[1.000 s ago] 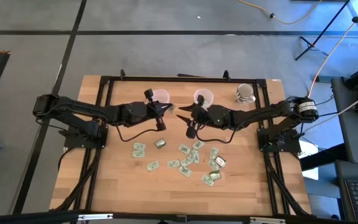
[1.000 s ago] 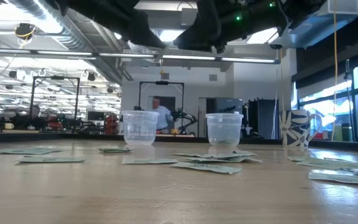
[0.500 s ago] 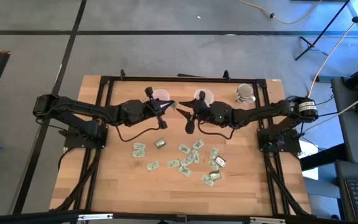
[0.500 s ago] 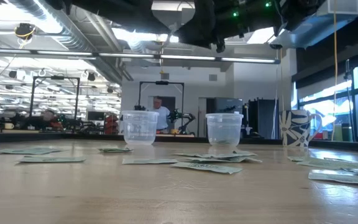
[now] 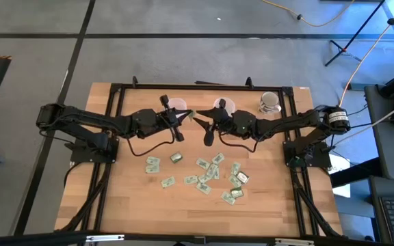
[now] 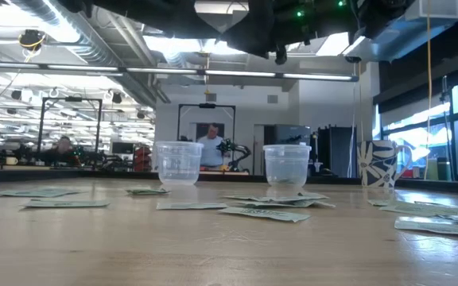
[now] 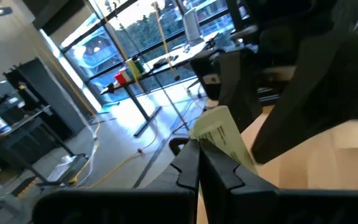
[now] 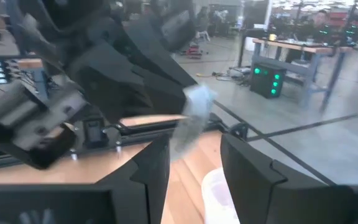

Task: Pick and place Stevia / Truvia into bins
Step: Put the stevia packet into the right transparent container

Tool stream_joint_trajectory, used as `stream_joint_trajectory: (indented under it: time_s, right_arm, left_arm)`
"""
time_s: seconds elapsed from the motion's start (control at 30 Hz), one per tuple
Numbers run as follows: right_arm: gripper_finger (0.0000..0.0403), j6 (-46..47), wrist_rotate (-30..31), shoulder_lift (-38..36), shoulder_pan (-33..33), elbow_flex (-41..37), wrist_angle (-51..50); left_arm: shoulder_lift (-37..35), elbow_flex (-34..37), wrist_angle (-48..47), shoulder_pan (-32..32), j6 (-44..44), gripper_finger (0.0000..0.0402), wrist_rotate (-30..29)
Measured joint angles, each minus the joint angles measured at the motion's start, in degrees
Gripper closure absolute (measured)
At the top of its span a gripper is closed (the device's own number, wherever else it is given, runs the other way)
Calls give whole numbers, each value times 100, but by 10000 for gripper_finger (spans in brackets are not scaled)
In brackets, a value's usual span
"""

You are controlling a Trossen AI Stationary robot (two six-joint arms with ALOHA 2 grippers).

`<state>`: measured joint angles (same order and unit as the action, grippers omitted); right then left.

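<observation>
My left gripper (image 5: 185, 116) is shut on one pale green Stevia sachet (image 5: 191, 114), held in the air between the two translucent cups (image 5: 176, 104) (image 5: 224, 105). My right gripper (image 5: 204, 121) faces it from the right, open. In the right wrist view the sachet (image 8: 190, 121) hangs just ahead of the gap between its fingers (image 8: 194, 155). Several more sachets (image 5: 207, 174) lie flat on the table nearer the near edge. In the low view both cups (image 6: 179, 163) (image 6: 286, 167) stand upright on their bases. My left gripper pinches the sachet's near end (image 7: 205, 140) between its two fingertips (image 7: 199, 149), level, pointing toward the table's right. The rest of the sachet (image 7: 221, 134) sticks out past the fingers, tilted and lifted clear of the table. My right gripper: whether its open fingers touch the sachet I cannot tell.
A white patterned mug (image 5: 269, 102) stands at the far right, right of the right cup, and shows too in the low view (image 6: 380, 163). Black frame rails (image 5: 115, 96) run along the table's edges. Bare wood lies left of the loose sachets. People sit in the room behind.
Both grippers have risen and moved toward the far edge, closing on each other between the cups. My left gripper has carried the sachet up. In the last half second they have nearly kept still.
</observation>
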<state>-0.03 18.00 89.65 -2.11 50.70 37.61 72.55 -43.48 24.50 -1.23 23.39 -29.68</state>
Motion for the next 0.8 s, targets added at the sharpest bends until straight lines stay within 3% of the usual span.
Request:
stream_joint_trajectory:
  time_s: [0.33, 0.6, 0.8]
  right_arm:
    - [257, 131, -27, 51, 2, 2, 13]
    - [257, 90, -29, 522, 2, 199, 225]
    - [270, -20, -6, 649, 2, 438, -65]
  left_arm:
    - [0, 0, 7, 0, 47, 399, -46]
    - [140, 0, 113, -5, 94, 399, -66]
    - [328, 0, 122, -3, 291, 399, -387]
